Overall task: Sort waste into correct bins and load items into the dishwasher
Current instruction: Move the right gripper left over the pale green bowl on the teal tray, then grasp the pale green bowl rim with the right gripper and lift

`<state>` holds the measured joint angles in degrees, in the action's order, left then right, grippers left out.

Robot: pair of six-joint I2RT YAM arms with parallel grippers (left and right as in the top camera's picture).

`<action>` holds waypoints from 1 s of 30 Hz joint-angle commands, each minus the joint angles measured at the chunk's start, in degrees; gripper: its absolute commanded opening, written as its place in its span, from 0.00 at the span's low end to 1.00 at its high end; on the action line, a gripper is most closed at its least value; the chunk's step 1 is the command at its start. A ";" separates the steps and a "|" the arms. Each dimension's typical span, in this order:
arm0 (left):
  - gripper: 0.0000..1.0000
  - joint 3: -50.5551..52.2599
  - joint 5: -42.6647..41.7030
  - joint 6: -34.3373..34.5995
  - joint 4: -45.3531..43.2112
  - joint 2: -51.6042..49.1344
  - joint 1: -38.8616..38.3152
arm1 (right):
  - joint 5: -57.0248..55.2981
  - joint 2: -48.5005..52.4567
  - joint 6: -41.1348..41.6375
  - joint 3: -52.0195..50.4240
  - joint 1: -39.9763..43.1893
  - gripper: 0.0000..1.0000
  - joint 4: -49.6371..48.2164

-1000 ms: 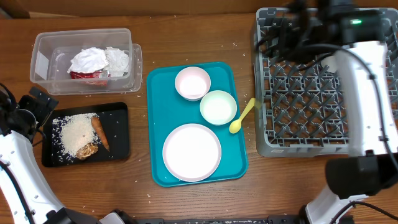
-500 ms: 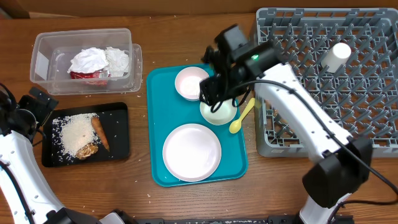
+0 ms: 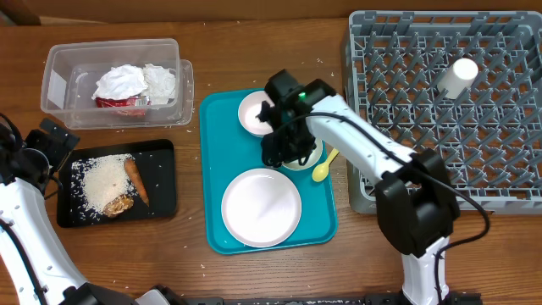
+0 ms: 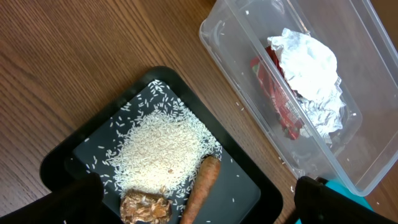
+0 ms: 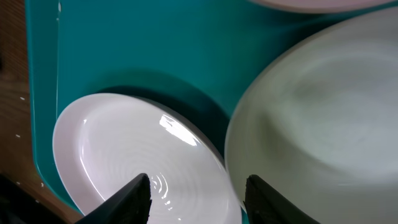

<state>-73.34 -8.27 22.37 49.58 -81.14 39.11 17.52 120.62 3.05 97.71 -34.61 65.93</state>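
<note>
My right gripper point(image 3: 286, 156) hangs low over the teal tray, open. In the right wrist view its gripper point(image 5: 200, 196) has the near rim of the pale green bowl point(image 5: 317, 118) between its fingers, one finger over the large white plate point(image 5: 124, 155). From overhead the green bowl point(image 3: 303, 152) is partly hidden by the arm, with the pinkish dish point(image 3: 254, 113) behind it and the yellow spoon point(image 3: 327, 164) to its right. A whitish cup point(image 3: 457, 76) lies in the grey dish rack point(image 3: 440, 161). My left gripper point(image 4: 199, 202) is open above the black tray point(image 4: 74, 155).
The black tray point(image 3: 161, 199) holds rice point(image 3: 103, 182), a carrot piece point(image 3: 136, 180) and a brown chunk point(image 3: 120, 205). The clear tub point(image 3: 59, 63) holds crumpled napkins point(image 3: 127, 81) and a red wrapper point(image 3: 118, 102). The teal tray point(image 3: 318, 222) lies mid-table.
The right arm left the rack, where the cup now lies, and swung left and down to the green bowl's rim; its jaws narrowed. The left arm stayed still.
</note>
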 commanded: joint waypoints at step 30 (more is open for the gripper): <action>1.00 -0.31 0.35 0.57 -0.09 -0.17 0.15 | -0.83 2.93 6.40 -0.11 -0.37 0.06 -3.04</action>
<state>-73.34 -8.27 22.37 49.58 -81.14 39.11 16.49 123.28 8.23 97.58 -34.96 62.74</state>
